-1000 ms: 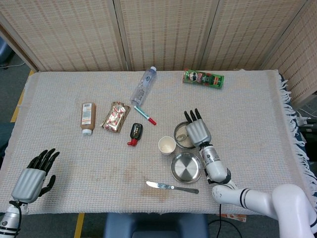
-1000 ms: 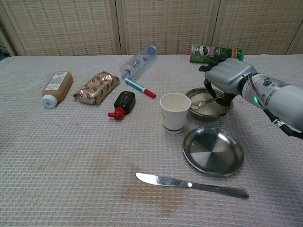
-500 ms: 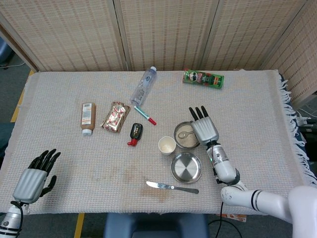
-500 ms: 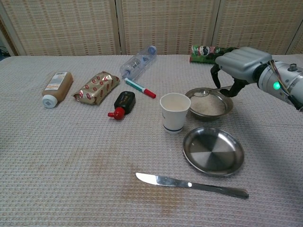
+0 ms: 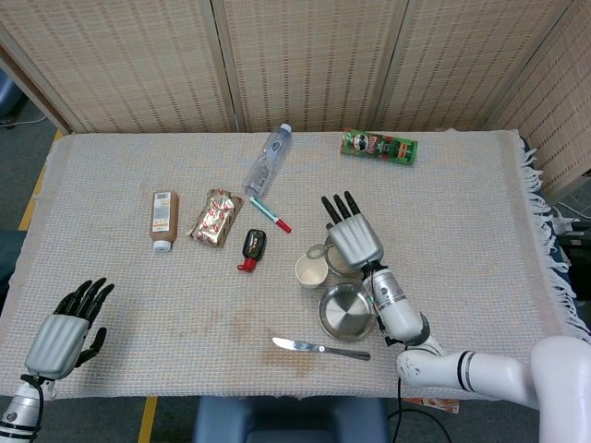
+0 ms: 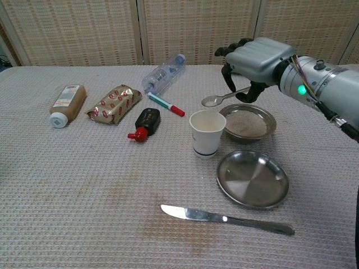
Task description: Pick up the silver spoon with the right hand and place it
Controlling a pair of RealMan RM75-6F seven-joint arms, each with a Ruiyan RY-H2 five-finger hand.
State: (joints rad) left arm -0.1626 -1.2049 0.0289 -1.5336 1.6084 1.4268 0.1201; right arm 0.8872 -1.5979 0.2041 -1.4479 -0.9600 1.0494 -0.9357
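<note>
Where the table point(image 5: 480, 212) meets its near left corner, the left hand point(image 5: 63, 334) hangs low beside the edge, holding nothing, fingers apart and slightly curled; the chest view does not show it.

On the left part of the woven cloth lies a brown bottle point(image 6: 66, 103) with a white cap, on its side. Just to its right lies a shiny snack packet point(image 6: 114, 103), also flat. Further right is a small black bottle with a red cap point(image 6: 145, 123), and behind it a green pen with a red cap point(image 6: 166, 104). A clear plastic bottle point(image 6: 164, 73) lies on its side behind the pen, its cap pointing toward the rear of the table.

Near the centre stands a white paper cup point(image 6: 206, 133), upright and open at the top. A table knife point(image 6: 225, 218) lies near the front edge, blade to the left. Between the knife and the cup sits a flat steel plate point(image 6: 253, 178). Behind the plate, just to the right of the cup, sits a steel bowl point(image 6: 248, 121) with a pale grainy filling.

The silver spoon point(image 6: 223, 98) is held in the air by the right hand point(image 6: 256, 58), whose fingers are clamped on the handle. The spoon's bowl points left and hangs above the cup's rim, apart from it. The hand is above the rear of the steel bowl.

At the rear right a green can point(image 5: 379, 146) lies on its side, well apart from the rest.
</note>
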